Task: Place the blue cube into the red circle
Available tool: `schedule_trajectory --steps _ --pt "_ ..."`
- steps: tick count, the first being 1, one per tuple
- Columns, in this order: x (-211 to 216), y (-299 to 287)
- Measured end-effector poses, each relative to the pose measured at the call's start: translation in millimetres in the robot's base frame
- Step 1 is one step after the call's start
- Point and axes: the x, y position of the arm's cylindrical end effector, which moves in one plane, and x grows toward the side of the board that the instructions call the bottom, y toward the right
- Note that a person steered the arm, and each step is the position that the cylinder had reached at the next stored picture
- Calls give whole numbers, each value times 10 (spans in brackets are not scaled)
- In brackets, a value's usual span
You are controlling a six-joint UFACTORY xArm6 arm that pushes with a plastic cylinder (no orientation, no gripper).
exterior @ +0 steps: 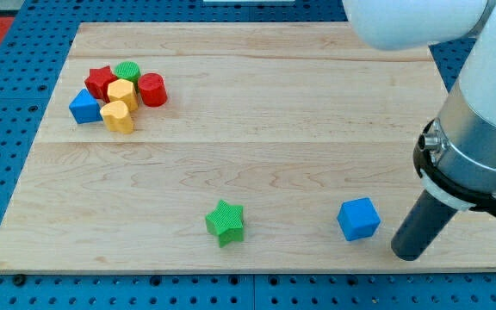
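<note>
Camera view shows my tip (409,256), a bare rod without jaws, just right of the blue cube (358,219); the red circle (151,89) sits far up-left of the cube, so pushing remains.

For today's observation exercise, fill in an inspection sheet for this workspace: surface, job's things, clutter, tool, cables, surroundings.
Surface: wooden board, flat, pale planks.
Job's things: blue cube near the view's bottom right; red circle, a cylinder block in the top-left cluster.
Clutter: red star, green cylinder, two yellow blocks, blue triangle-like block, packed together; green star alone at bottom centre.
Tool: my tip sits right of the blue cube, a small gap between them.
Cables: nothing seen.
Surroundings: blue perforated table around the board.
</note>
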Motion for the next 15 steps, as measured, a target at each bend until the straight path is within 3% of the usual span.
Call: schedule_trajectory --steps 4,7,11,15 --pt "-370 -775" --pt "-1024 -1984" --pt "-1063 -3402" --pt "-1468 -3130"
